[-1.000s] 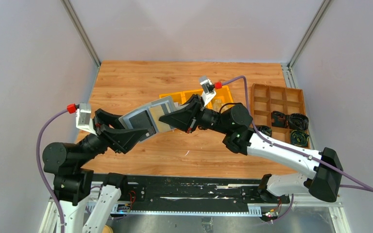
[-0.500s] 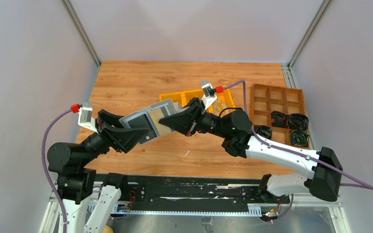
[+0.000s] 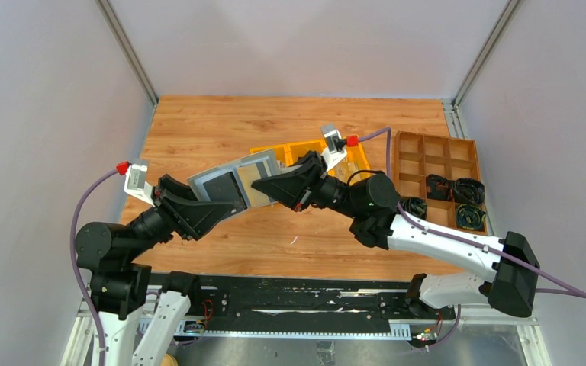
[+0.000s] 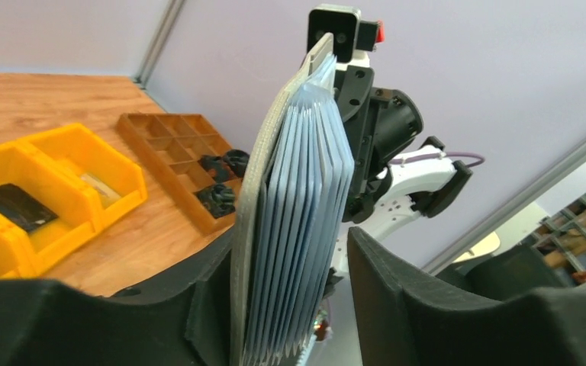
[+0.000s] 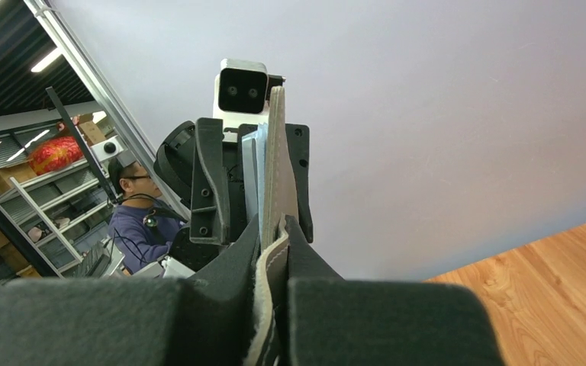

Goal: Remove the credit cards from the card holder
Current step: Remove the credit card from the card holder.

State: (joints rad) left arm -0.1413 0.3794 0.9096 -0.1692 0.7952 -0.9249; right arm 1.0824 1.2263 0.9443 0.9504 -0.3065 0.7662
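Centre frame, above the wooden worktop point(image 3: 198, 122), the matte grey folding card holder point(image 3: 233, 177) hangs open. The right hand point(image 3: 268, 191) pinches one flap; the left hand point(image 3: 212, 201) clamps the other, with the thin pale plastic sleeves point(image 4: 297, 229).

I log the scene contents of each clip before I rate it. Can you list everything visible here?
card holder: one, grey, open, in the air between both grippers
plastic sleeves: several, count unclear, pale, fanned inside the holder
bin tray: one, yellow, divided, on the table behind the holder
flat item: one, dark, in a tray compartment
organiser: one, brown, gridded, right side of the table
small items: about four, black, in organiser compartments
table: one, light wood
person: one, dark blue top, background of the right wrist view
left gripper: black, jaws around the holder's thick end, grip unclear
right gripper: black, shut on the holder's cover
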